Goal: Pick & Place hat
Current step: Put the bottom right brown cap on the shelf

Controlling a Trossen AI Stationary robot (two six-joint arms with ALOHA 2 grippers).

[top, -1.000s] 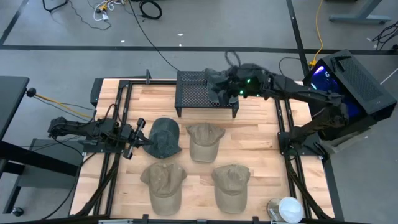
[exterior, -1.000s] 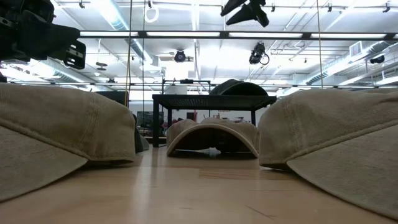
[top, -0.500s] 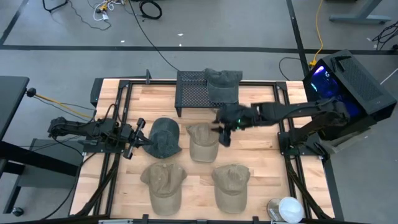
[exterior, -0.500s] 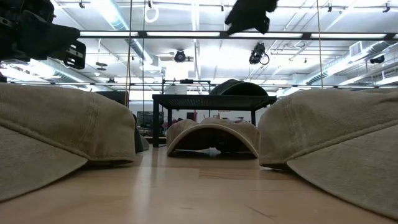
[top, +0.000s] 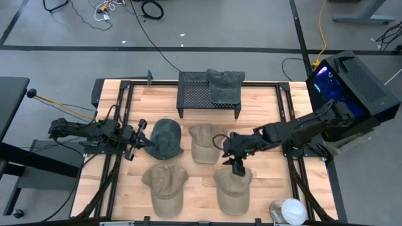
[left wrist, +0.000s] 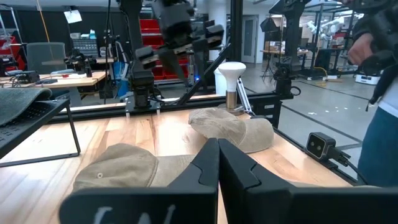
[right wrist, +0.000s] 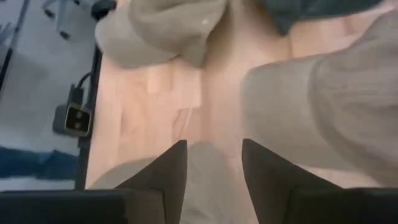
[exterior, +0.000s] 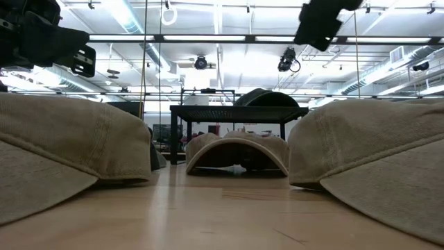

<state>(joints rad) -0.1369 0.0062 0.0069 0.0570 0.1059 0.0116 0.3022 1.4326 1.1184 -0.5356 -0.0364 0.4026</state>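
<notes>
Five caps show in the high view. A dark grey-green cap (top: 225, 85) lies on the black mesh rack (top: 195, 94) at the far edge. A dark cap (top: 166, 139) and a tan cap (top: 204, 143) lie mid-table, and two tan caps (top: 165, 185) (top: 233, 187) lie near the front. My right gripper (top: 239, 166) hangs open over the far part of the near-right tan cap (right wrist: 202, 171), fingers pointing down and apart from it. My left gripper (top: 146, 140) is shut, level, beside the dark cap's left edge; whether it touches does not show.
A white round object (top: 290, 210) stands at the near right corner. Black frame rails (top: 119, 125) run along the table's left and right sides. Bare wood (top: 260, 119) lies between the rack and the right arm. In the low view the tan caps (exterior: 69, 146) (exterior: 374, 160) fill the foreground.
My right gripper has left the rack at the far edge and swung toward the near edge and down, past the middle tan cap, until it stands over the near-right tan cap. The dark grey-green cap has stayed on the rack.
</notes>
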